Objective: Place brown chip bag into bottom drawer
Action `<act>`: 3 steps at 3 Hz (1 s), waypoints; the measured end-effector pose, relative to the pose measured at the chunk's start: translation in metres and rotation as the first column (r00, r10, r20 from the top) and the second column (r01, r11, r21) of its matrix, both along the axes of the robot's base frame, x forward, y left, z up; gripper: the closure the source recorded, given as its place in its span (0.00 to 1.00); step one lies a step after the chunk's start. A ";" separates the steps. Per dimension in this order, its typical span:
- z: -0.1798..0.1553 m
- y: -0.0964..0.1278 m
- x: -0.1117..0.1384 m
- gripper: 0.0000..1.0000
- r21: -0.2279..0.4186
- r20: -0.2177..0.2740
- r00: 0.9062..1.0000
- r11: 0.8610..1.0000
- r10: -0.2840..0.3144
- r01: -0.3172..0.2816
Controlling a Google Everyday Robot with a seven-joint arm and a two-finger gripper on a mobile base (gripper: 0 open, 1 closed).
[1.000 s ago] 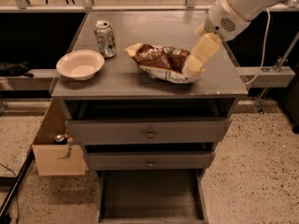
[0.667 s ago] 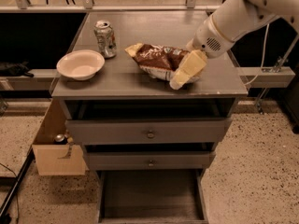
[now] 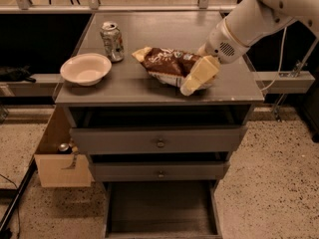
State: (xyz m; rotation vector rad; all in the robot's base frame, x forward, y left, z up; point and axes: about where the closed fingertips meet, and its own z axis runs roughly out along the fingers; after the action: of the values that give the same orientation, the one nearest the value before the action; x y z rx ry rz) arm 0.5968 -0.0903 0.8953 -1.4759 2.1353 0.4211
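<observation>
The brown chip bag (image 3: 167, 63) lies on the grey cabinet top (image 3: 124, 86), right of centre, with white lettering and yellow crimped ends. My gripper (image 3: 192, 83) comes in from the upper right on a white arm and rests at the bag's right end, its cream fingers (image 3: 198, 73) over the bag's front right edge. The bottom drawer (image 3: 159, 210) is pulled out at the foot of the cabinet, a flat grey tray with nothing in it.
A silver soda can (image 3: 112, 41) and a cream bowl (image 3: 85, 68) stand on the left of the top. Two upper drawers with round knobs (image 3: 160, 143) are slightly pulled out. A wooden box (image 3: 62, 158) sits left of the cabinet.
My gripper has moved left and down, from above the bag's right end to lie against its front right edge. The bag has not moved.
</observation>
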 end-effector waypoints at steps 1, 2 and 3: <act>0.000 0.000 0.000 0.36 0.000 0.000 1.000 1.000 0.000 0.000; 0.000 0.000 0.000 0.60 0.000 0.000 1.000 1.000 0.000 0.000; 0.000 0.000 0.000 0.83 0.000 0.000 1.000 1.000 0.000 0.000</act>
State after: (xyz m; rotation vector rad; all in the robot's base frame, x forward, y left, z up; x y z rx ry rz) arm 0.5968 -0.0903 0.8953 -1.4760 2.1353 0.4212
